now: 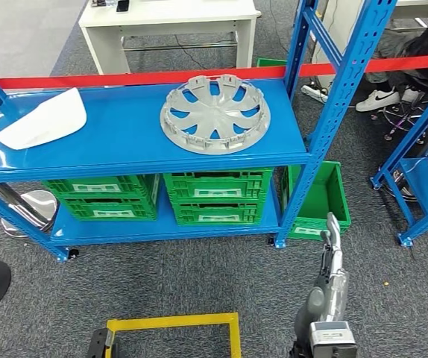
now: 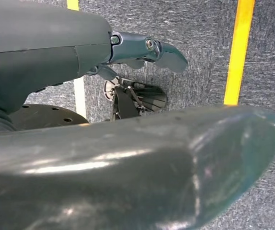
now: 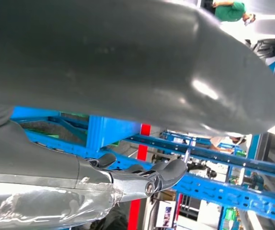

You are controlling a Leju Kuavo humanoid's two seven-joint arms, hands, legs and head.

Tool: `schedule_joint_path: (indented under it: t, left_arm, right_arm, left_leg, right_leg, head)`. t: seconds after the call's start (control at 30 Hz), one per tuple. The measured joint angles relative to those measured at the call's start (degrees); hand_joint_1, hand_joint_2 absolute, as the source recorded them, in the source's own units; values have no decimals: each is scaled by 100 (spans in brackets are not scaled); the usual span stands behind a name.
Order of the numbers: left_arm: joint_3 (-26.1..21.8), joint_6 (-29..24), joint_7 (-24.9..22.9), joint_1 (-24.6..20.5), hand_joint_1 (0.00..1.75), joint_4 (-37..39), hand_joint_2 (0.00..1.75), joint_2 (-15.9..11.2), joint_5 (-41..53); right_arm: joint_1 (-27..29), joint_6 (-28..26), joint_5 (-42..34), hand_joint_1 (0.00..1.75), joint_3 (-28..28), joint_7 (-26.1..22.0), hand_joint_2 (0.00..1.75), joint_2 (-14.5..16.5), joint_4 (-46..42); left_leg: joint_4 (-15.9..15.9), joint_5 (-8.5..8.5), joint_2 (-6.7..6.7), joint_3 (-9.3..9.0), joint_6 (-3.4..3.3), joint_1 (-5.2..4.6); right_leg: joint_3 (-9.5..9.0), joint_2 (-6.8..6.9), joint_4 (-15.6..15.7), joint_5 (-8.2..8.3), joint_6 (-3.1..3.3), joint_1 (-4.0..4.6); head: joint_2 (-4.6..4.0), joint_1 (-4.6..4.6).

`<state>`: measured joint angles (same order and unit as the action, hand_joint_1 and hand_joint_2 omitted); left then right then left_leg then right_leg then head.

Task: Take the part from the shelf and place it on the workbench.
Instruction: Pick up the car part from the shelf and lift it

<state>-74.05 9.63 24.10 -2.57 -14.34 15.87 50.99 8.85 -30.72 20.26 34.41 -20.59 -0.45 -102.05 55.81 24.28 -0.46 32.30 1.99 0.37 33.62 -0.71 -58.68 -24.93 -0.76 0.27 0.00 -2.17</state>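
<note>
A silver wheel cover (image 1: 215, 113) lies flat on the top board of the blue shelf (image 1: 127, 142), right of centre. A white curved panel (image 1: 44, 119) lies at the board's left end. My right hand (image 1: 332, 242) is raised low at the right, in front of the shelf's right post and well below the wheel cover. Its fingers (image 3: 157, 176) are stretched out and hold nothing. My left hand (image 2: 129, 163) hangs over the grey carpet, its fingers (image 2: 147, 48) straight and empty.
Green crates (image 1: 217, 195) fill the lower shelf, and a green bin (image 1: 318, 198) stands on the floor by the right post. Red tape (image 1: 144, 77) runs behind the shelf. A second blue rack (image 1: 420, 171) stands right. Yellow floor tape (image 1: 172, 322) lies near my feet.
</note>
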Motion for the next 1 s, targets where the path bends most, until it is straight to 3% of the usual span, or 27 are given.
schedule_joint_path:
  t: [0.43,0.6,0.7,0.73,0.8,0.9,0.93,0.97,1.0]
  left_arm:
    - [34,-240,-7,2,0,0,0,-7,241]
    - [112,-292,-16,4,0,0,0,-34,296]
    - [141,-294,-28,5,0,1,0,-45,301]
    - [145,-294,-31,4,0,3,0,-45,303]
    - [147,-294,-32,4,0,8,0,-43,305]
    - [148,-294,-35,21,0,14,0,-45,314]
    - [148,-294,-39,30,0,16,0,-45,316]
    - [148,-294,-44,37,0,17,0,-46,317]
    - [149,-294,-47,43,0,20,0,-45,319]
  right_arm:
    - [-25,-219,707,0,127,10,0,-83,0]
    - [-66,-244,833,0,193,11,0,-97,2]
    - [-78,-255,852,0,213,11,0,-99,1]
    - [-80,-260,855,0,219,11,0,-101,1]
    - [-90,-269,858,0,224,11,0,-105,1]
    - [-88,-272,857,0,225,15,0,-120,4]
    - [-85,-272,857,0,225,15,0,-127,5]
    - [-83,-272,857,0,225,15,0,-133,7]
    - [-82,-272,857,0,225,15,0,-138,8]
  left_leg:
    - [14,16,0,6,-22,-11]
    - [28,40,0,20,-79,-46]
    - [-30,13,4,-1,-149,-47]
    - [-58,-6,7,-23,-170,-29]
    - [-83,-32,13,-57,-191,11]
    - [-82,13,18,-51,-188,25]
    - [-82,40,17,-59,-175,34]
    - [-80,72,14,-77,-156,47]
    - [-74,81,15,-105,-126,65]
  right_leg:
    - [-3,0,9,4,-14,-14]
    - [-7,-1,20,3,-65,-51]
    - [-14,3,-15,67,-141,-66]
    - [-5,6,-57,42,-164,-60]
    - [131,11,-374,-230,-206,-59]
    - [578,15,-1393,-766,-268,-92]
    - [639,16,-1526,-790,-284,-105]
    - [590,19,-1433,-701,-299,-120]
    - [430,23,-1124,-522,-318,-139]
  head:
    - [0,-1]
    - [0,-2]
    - [0,-4]
    - [0,-1]
    - [0,32]
    - [0,62]
    - [0,62]
    - [0,62]
    - [0,61]
